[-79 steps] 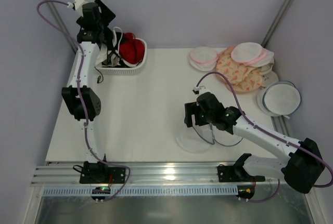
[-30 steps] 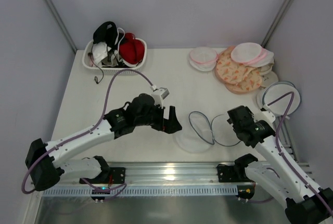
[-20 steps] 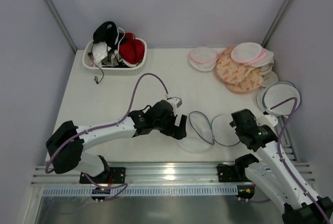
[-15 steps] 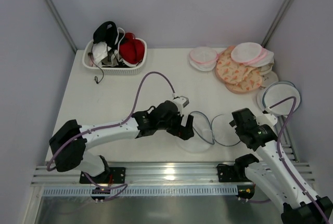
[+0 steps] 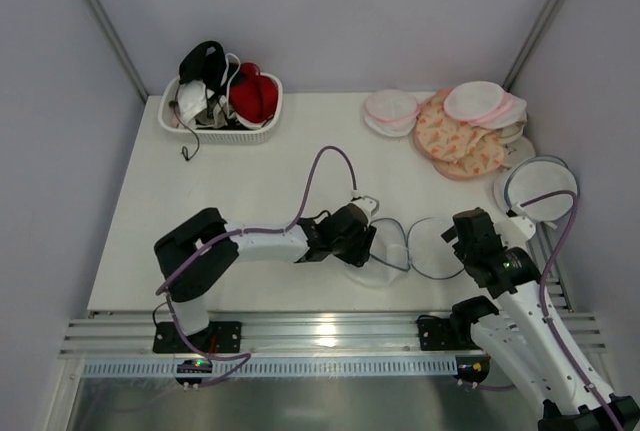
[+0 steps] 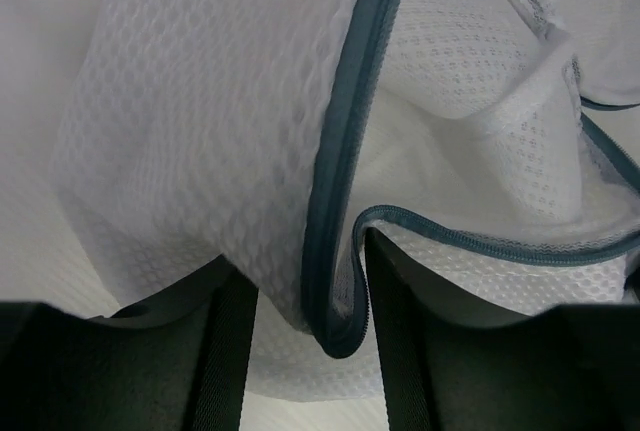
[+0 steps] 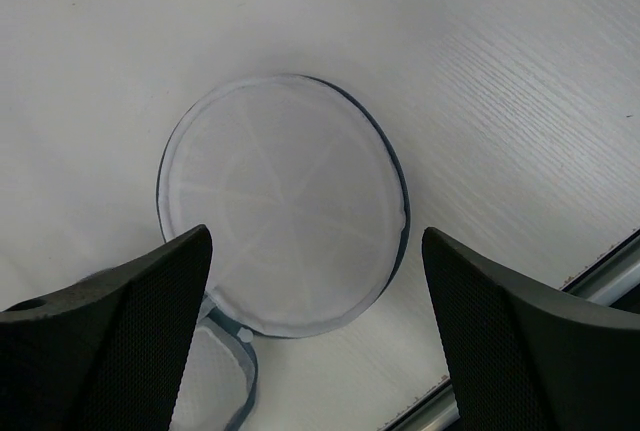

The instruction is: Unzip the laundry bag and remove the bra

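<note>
A: What are the jaws doing?

B: Left gripper [image 6: 306, 281]: jaws apart, straddling a fold of grey-blue zip rim [image 6: 350, 131] on the laundry bag [image 5: 372, 269], not pinching it. Right gripper [image 7: 315, 233]: jaws wide apart, empty.

A: Which step is this?

B: Probably the start of a grasp on the rim. The bag lies unzipped near the front edge, halves side by side, long axis left to right. The black bra [image 5: 203, 59] sits in the white basket [image 5: 240, 134], far-left corner. Next: close on the rim alone.
</note>
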